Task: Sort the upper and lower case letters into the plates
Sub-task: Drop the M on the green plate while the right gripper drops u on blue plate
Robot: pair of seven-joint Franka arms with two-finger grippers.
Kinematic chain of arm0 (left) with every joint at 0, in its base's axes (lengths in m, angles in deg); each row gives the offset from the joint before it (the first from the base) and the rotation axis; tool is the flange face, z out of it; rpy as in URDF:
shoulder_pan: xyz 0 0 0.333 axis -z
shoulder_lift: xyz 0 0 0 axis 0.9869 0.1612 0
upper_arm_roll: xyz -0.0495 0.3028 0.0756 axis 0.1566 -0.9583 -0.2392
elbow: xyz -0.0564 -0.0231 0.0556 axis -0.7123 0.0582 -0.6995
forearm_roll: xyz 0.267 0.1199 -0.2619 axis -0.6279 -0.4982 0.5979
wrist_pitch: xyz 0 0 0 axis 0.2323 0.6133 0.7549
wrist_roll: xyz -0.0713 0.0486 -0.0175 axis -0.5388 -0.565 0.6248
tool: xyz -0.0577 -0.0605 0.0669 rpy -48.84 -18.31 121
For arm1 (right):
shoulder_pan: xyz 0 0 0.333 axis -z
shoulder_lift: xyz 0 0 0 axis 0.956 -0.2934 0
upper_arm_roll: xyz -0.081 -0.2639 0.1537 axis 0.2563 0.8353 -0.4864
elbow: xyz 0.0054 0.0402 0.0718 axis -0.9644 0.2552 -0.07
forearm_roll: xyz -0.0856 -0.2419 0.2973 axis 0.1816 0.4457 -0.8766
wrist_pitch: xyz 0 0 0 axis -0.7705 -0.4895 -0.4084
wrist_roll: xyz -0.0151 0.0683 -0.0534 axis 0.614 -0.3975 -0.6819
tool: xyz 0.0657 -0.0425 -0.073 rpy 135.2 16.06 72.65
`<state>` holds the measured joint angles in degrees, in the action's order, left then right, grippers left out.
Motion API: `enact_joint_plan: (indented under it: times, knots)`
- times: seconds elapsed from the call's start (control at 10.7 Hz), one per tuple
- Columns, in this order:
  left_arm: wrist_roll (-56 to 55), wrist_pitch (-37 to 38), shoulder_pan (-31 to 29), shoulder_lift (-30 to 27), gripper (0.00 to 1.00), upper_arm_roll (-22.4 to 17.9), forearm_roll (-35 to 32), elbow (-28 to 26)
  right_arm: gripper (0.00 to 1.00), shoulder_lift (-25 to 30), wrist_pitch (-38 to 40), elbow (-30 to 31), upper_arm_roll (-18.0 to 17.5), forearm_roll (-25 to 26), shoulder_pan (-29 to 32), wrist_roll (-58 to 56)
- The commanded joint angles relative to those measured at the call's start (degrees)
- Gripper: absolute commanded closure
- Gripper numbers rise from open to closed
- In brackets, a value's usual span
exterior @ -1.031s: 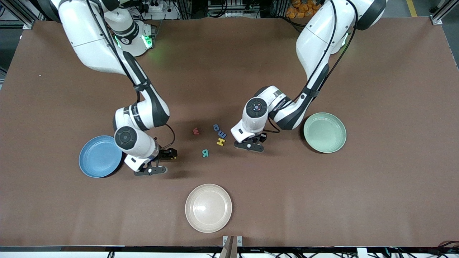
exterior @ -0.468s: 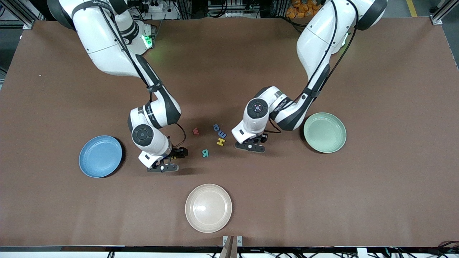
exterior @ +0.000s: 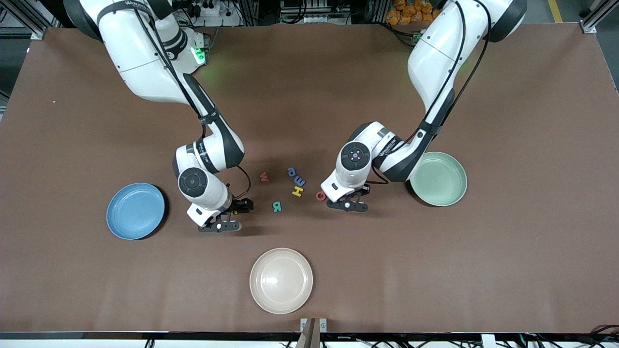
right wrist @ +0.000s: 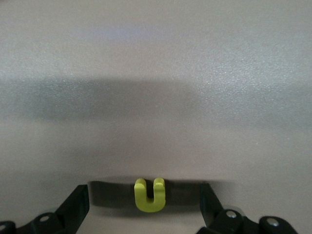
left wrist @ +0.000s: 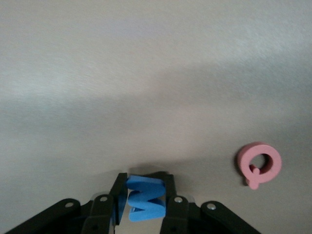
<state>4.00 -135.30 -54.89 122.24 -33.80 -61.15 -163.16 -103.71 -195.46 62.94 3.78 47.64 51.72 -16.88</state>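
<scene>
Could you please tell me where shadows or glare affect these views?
Front view: a bright highlight sits on the cream plate; soft shadows lie under both arms. Left wrist view: the left gripper, shut on a blue letter, casts a shadow; the pink letter is evenly lit. Right wrist view: the open right gripper shades the yellow letter.

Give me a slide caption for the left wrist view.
Left claw shut on a blue letter above the brown table, pink Q lying nearby.

Even overhead light, soft arm shadows on table (exterior: 338, 280); wrist views dim, hazy, grainy.
</scene>
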Motion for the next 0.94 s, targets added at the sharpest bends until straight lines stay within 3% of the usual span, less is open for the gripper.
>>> enact_joint_plan:
  times: [0.0,0.19,0.28,0.37,0.56,0.66,0.84]
  knots:
    - [5.8,4.6,-3.2,-2.5,0.93,0.5,1.6,0.4,0.00,0.1,0.2,0.5,0.2,0.1,-0.3,1.0]
    - [10.2,8.9,-5.1,-4.4,0.94,0.9,2.5,0.2,0.00,0.3,0.2,0.9,0.2,0.2,-0.2,1.0]
    - [13.6,11.7,-6.4,-5.7,0.94,0.9,2.5,-0.3,0.75,0.4,0.2,0.9,0.3,0.5,-0.2,0.7]
    - [19.3,15.0,-8.8,-7.5,0.94,0.9,2.7,-0.7,1.00,0.5,0.1,0.9,0.3,0.5,-0.2,0.8]
    - [29.4,21.0,-13.8,-11.3,0.94,0.9,2.8,-3.7,1.00,0.5,0.1,0.8,0.4,0.5,-0.1,0.4]
    - [33.4,20.4,-17.2,-13.8,0.94,0.9,2.0,-8.3,1.00,0.5,0.1,0.8,0.3,0.5,-0.1,0.4]
    - [38.6,11.5,-21.9,-18.0,0.94,0.9,1.7,-18.8,1.00,1.0,0.1,0.7,0.4,0.5,-0.1,0.7]
